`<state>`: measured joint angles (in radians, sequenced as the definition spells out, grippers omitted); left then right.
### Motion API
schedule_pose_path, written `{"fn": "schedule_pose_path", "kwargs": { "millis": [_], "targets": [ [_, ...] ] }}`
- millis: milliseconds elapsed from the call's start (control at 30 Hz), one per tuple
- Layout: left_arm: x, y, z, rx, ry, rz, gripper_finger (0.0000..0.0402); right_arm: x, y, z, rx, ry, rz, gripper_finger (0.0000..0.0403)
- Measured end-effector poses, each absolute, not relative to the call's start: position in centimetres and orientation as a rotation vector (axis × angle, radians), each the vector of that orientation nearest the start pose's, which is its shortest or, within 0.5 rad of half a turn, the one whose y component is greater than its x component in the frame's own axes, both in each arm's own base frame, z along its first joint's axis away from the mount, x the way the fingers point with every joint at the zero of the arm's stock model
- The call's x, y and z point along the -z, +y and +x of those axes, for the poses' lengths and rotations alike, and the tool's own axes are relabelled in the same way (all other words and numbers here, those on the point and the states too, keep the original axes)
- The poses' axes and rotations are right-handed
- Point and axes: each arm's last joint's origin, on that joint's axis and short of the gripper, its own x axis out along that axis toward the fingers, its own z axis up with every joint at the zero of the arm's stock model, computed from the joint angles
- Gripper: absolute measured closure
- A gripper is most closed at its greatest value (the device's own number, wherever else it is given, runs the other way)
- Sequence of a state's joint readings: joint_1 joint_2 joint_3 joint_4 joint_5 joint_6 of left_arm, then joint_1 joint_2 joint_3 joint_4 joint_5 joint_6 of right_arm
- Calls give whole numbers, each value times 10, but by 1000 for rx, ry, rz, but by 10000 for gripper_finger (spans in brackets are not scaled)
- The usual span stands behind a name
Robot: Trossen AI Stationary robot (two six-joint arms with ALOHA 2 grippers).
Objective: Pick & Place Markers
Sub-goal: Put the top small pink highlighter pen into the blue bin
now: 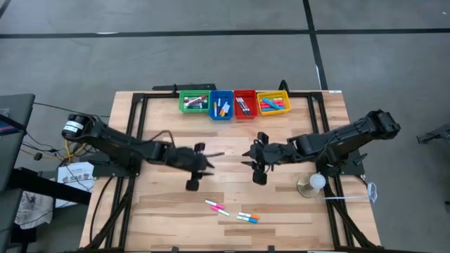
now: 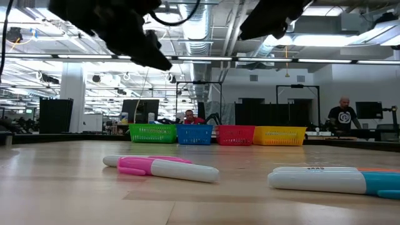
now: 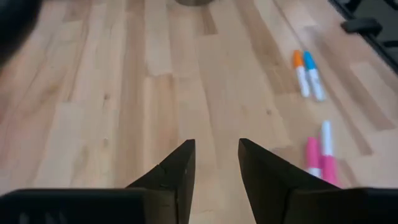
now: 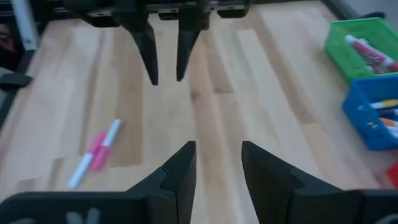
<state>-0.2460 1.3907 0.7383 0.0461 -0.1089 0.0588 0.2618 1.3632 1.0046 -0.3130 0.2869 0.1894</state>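
Wooden table [image 1: 155, 211], markers [image 1: 232, 212] near front edge, left gripper [image 1: 198, 167] and right gripper [image 1: 259, 163] parted, empty, above.

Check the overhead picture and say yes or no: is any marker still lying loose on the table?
Yes, several markers lie on the bare wood of the table, near its front edge.

Both pincers, left pincer [image 1: 211, 161] and right pincer [image 1: 247, 159], face each other mid-worktop [image 1: 162, 218]; bins [image 1: 233, 104] lie behind them, markers [image 1: 232, 212] before them.
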Motion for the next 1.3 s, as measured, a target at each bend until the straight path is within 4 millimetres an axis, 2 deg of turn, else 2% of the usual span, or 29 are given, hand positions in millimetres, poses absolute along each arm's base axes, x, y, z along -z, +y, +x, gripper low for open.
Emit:
{"fn": "schedule_pose_path", "kwargs": {
  "millis": [267, 533, 867, 1100, 1300],
  "targets": [
    [-198, -88, 277, 162, 588, 121, 279, -273, 103, 273, -33, 633, -18, 285],
    [-161, -116, 281, 241, 702, 44, 279, -273, 126, 262, -87, 642, 33, 285],
    [-139, -144, 279, 304, 727, 35, 279, -272, 137, 256, -89, 641, 52, 285],
    [-123, -148, 278, 299, 784, 53, 279, -272, 137, 256, -87, 644, 52, 285],
    [-119, -147, 277, 302, 802, 75, 279, -272, 137, 256, -82, 645, 70, 285]
  ]
}}
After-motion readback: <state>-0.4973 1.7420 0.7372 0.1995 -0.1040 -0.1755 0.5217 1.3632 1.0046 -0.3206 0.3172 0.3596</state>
